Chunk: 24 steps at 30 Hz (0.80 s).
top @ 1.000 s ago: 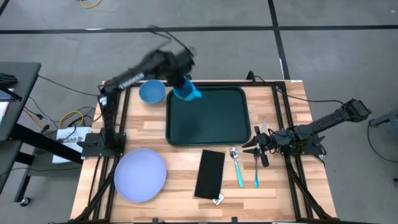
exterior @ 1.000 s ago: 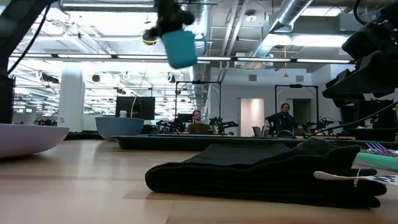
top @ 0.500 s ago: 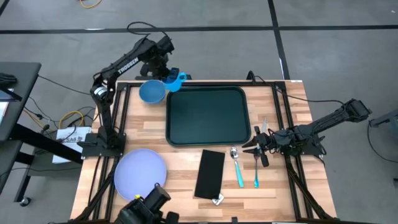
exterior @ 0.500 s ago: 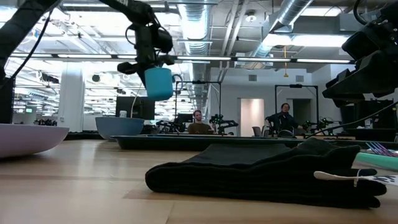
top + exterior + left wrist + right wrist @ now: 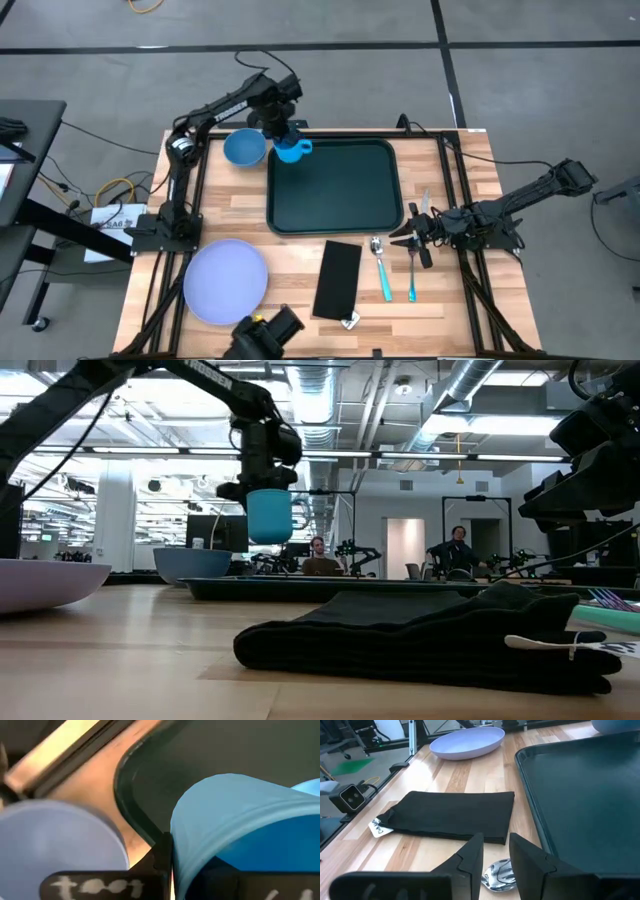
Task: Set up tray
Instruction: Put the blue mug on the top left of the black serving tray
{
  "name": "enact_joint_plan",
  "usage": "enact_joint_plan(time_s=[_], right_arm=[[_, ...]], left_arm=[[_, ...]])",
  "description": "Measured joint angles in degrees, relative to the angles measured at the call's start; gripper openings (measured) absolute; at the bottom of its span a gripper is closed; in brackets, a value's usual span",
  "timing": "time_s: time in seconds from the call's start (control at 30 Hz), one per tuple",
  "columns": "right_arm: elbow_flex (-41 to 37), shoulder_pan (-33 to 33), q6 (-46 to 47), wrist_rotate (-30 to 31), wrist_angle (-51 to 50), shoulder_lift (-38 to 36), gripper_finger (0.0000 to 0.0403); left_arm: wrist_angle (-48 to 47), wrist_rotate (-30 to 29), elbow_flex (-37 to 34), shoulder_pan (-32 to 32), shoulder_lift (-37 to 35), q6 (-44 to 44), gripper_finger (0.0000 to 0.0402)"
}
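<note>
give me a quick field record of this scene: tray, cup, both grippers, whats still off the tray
tray: dark green, nothing resting on it
cup: blue, held in the air over the tray's far left corner
left gripper: shut on cup
right gripper: low beside the spoon, fingers a little apart, holding nothing
off tray: blue bowl, lavender plate, black napkin, spoon and a second teal-handled utensil

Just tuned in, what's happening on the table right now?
The left gripper holds a blue cup in the air over the far left corner of the green tray. The tray is empty. The plate, bowl, napkin and cutlery lie on the table. The right gripper waits beside the cutlery.
</note>
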State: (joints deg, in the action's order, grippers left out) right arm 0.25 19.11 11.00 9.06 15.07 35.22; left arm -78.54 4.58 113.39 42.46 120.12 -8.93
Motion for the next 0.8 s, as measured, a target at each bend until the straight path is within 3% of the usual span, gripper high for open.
enact_joint_plan(time_s=[0.17, 0.5, 0.67, 0.8], right_arm=[[0.0, 0.0, 0.0, 0.0, 0.0, 0.0, 0.0087], [0.0, 0.0, 0.0, 0.0, 0.0, 0.0, 0.0087], [0.0, 0.0, 0.0, 0.0, 0.2, 0.0, 0.0087], [0.0, 0.0, 0.0, 0.0, 0.2, 0.0, 0.0087]], left_arm=[[0.2, -2.6, 1.9, -1.7, 2.0, 6.3, 0.0002], [3.0, -8.5, 2.0, -1.4, 4.8, 1.8, 0.0002], [2.3, -8.3, 2.0, -2.8, 6.2, 12.2, 0.0002], [2.1, -8.8, 2.0, -4.4, 6.4, 26.7, 0.0002]])
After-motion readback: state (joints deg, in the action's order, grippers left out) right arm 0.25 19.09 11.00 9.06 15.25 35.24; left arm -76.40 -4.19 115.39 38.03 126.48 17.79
